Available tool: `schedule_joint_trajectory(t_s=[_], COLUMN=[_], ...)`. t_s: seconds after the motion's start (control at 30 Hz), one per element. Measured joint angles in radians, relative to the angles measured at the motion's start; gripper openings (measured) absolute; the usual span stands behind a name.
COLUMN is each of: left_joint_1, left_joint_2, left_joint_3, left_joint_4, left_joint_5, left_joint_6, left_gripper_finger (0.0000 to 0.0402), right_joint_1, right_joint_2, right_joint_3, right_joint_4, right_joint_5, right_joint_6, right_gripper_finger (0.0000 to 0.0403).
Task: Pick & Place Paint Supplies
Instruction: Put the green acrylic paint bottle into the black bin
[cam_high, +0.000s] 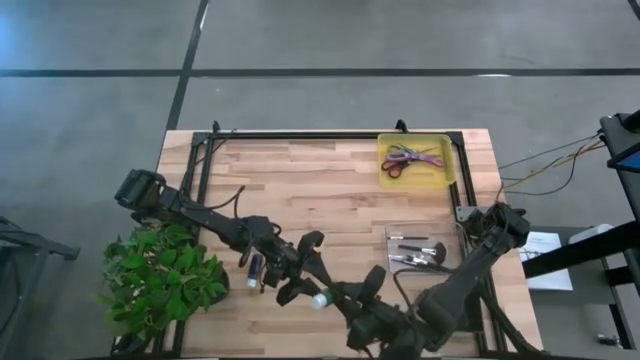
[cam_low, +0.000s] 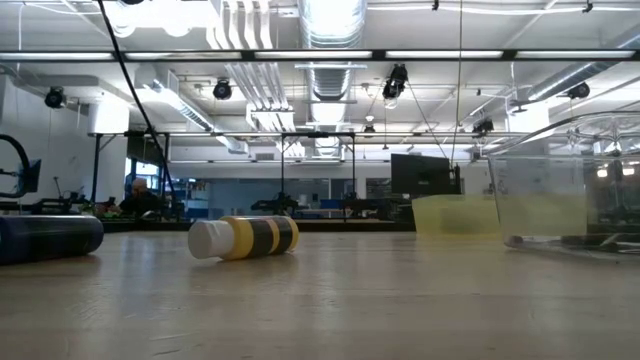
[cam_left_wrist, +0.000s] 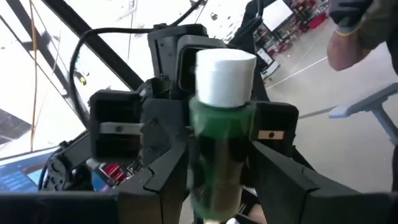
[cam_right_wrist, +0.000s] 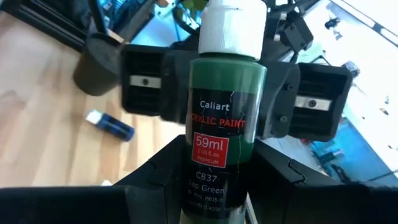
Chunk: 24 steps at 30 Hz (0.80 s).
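A green paint bottle (cam_right_wrist: 222, 118) with a white cap (cam_left_wrist: 225, 76) is held level in the air above the table's near middle (cam_high: 320, 299). Only my right gripper is shut on it, the two grippers facing each other. My left gripper (cam_left_wrist: 217, 186) reaches in from the left (cam_high: 300, 272). My right gripper (cam_right_wrist: 221, 186) reaches in from the right (cam_high: 352, 303). A blue bottle (cam_high: 254, 266) and a yellow, black-banded bottle (cam_low: 245, 237) lie on their sides on the table. My left gripper has the green bottle's body (cam_left_wrist: 214, 168) below the cap between its two open fingers. The fingers come roughly level from the table's left. The bottle is level, clear of the table. My right gripper pinches the bottle's labelled body (cam_right_wrist: 219, 163) between its two fingers, one on each side. It comes roughly level from the table's right, opposite the left gripper. The bottle lies level between the fingers, lifted clear.
A yellow tray (cam_high: 447, 165) with scissors sits at the far right. A clear tray (cam_high: 392, 238) with dark brushes lies nearer on the right. A leafy potted plant (cam_high: 160, 280) stands at the near left edge. A person's hand (cam_left_wrist: 348, 31) shows in the room beyond.
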Motion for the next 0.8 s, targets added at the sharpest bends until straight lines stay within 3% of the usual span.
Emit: schedule_joint_trajectory(t_s=[0.8], left_joint_1=[0.001], left_joint_2=[0.020], left_joint_3=[0.002], left_joint_4=[0.060], left_joint_5=[0.084], left_joint_6=[0.040], left_gripper_finger=[0.0175], right_joint_1=[-0.032], right_joint_2=[-0.016], right_joint_3=[-0.002], right_joint_4=[0.017], right_joint_5=[-0.069], right_joint_6=[-0.028], right_gripper_finger=[0.0132])
